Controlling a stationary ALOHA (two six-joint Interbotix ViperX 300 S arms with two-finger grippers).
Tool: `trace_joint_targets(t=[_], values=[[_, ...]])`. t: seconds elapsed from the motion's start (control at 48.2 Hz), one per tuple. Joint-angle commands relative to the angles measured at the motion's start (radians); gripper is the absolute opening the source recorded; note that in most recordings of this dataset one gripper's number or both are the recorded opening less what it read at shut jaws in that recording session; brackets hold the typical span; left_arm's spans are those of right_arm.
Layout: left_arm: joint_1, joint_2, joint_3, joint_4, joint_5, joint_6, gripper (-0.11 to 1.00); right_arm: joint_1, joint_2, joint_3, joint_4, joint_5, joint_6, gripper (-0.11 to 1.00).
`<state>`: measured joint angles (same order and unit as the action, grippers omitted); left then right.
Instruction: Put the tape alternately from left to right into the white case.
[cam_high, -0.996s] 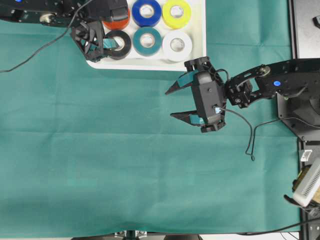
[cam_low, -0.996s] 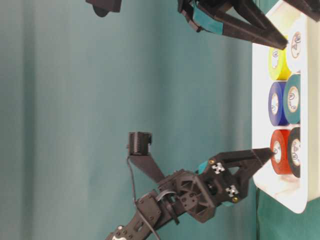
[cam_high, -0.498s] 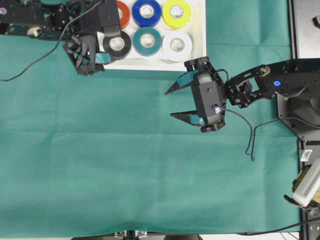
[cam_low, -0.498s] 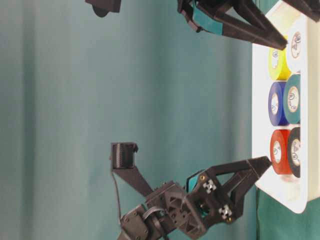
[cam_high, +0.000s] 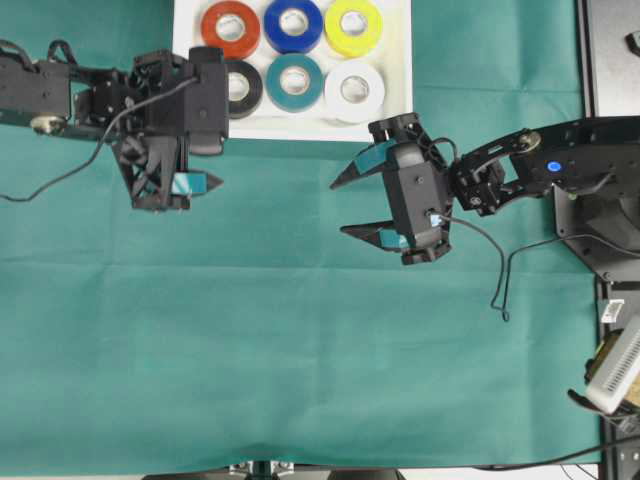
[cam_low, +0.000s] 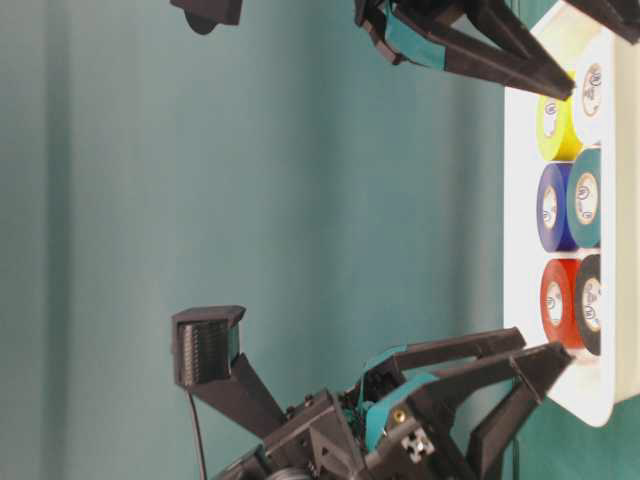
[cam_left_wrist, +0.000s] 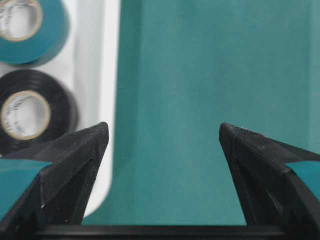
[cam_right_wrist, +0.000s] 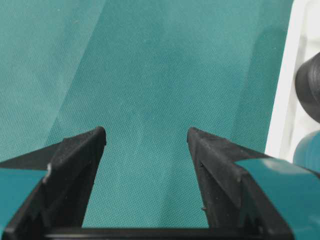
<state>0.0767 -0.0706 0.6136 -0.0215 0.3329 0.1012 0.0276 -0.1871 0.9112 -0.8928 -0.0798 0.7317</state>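
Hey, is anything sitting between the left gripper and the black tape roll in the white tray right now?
Only the raised rim of the shallow white plastic tray. The open, empty left gripper hangs over bare green cloth, beside the black tape roll.

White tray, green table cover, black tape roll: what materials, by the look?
Shallow white rectangular tray: likely plastic, smooth and slightly glossy, with a moulded rounded rim. Green table cover: woven cloth, matte; fine weave and soft creases show. Black tape roll: probably vinyl, with a faint sheen, on a pale core that may be card.
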Motion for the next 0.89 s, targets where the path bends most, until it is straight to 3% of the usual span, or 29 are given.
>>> trace_joint_targets(t=[0.0, 0.871], values=[[-0.017, -0.026, -0.009, 0.003, -0.006, 0.000, 0.54, 0.002, -0.009, -0.015, 0.003, -0.006, 0.000, 0.72], [-0.058, -0.132, 0.080, 0.000, -0.008, -0.005, 0.54, 0.002, -0.147, 0.052, 0.003, 0.023, -0.002, 0.72]])
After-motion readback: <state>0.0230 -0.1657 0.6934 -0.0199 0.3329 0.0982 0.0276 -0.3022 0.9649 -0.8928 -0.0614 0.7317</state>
